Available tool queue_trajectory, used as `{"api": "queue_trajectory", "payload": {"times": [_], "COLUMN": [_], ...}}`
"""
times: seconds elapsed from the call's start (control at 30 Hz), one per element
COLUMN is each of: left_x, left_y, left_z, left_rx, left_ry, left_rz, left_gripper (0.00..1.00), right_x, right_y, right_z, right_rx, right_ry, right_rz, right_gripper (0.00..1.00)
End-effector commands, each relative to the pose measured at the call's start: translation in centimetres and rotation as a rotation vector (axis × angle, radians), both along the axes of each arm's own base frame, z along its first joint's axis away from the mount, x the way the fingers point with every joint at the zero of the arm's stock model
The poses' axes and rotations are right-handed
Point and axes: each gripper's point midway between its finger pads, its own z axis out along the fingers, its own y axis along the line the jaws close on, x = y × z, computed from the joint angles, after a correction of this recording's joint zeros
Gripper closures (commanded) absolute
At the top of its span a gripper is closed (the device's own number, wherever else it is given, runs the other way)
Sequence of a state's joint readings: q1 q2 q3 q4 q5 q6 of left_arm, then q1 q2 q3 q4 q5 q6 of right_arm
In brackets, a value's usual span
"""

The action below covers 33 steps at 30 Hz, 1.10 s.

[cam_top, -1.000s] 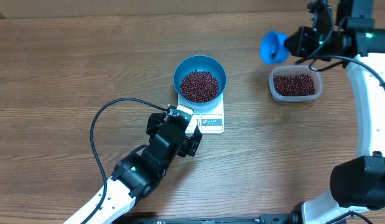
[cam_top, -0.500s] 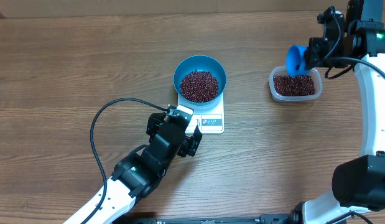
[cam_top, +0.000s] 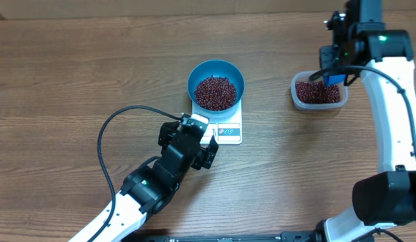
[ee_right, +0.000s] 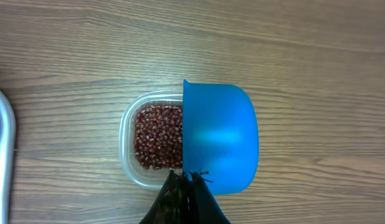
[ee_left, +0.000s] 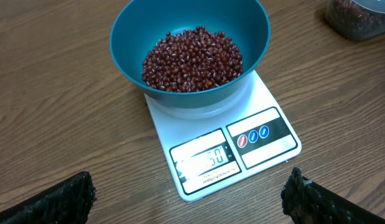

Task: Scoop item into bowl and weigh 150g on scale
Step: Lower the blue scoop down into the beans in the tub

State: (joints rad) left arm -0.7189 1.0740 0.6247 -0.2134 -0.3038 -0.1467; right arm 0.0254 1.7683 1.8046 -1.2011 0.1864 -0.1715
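**Scoop swings back over the tub; bowl sits loaded on the scale**

Overhead: the bowl (cam_top: 216, 65) stands on the scale (cam_top: 228, 132), holding a heap of beans (cam_top: 216, 92). The left gripper (cam_top: 191, 139) waits just beside the scale's near edge and has not stirred. The change is on the other side. A second ago the right gripper (cam_top: 330, 72) held the blue scoop (cam_top: 335, 80) up and to the left of the clear tub (cam_top: 293, 91); now it has it over the tub's far right part.

Left wrist: both fingers (ee_left: 61, 199) stand wide apart at the frame's bottom corners with nothing between them. The display (ee_left: 203, 160) is lit, but glare washes out the leading digit; it ends in "50".

Right wrist: the claw is clamped together on the scoop at its handle end. The scoop covers the tub's right half, and beans show on the left.

The return to the tub suggests either another dip or the scoop being retired. If the reading is indeed the target, pouring is probably over.
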Motion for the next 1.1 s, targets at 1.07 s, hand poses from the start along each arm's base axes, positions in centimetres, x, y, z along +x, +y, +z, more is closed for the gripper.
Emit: {"api": "queue_trajectory", "payload": {"times": [1.07], "left_x": [0.1], "left_y": [0.5], "left_z": [-0.5], "left_rx": [0.032], "left_ry": [-0.002], "left_rz": [0.008], "left_gripper": [0.01], "right_x": [-0.3], "right_y": [0.4], "right_z": [0.7], "right_rx": [0.552], "right_ry": [-0.214], "right_rz": [-1.064], "right_gripper": [0.96]}}
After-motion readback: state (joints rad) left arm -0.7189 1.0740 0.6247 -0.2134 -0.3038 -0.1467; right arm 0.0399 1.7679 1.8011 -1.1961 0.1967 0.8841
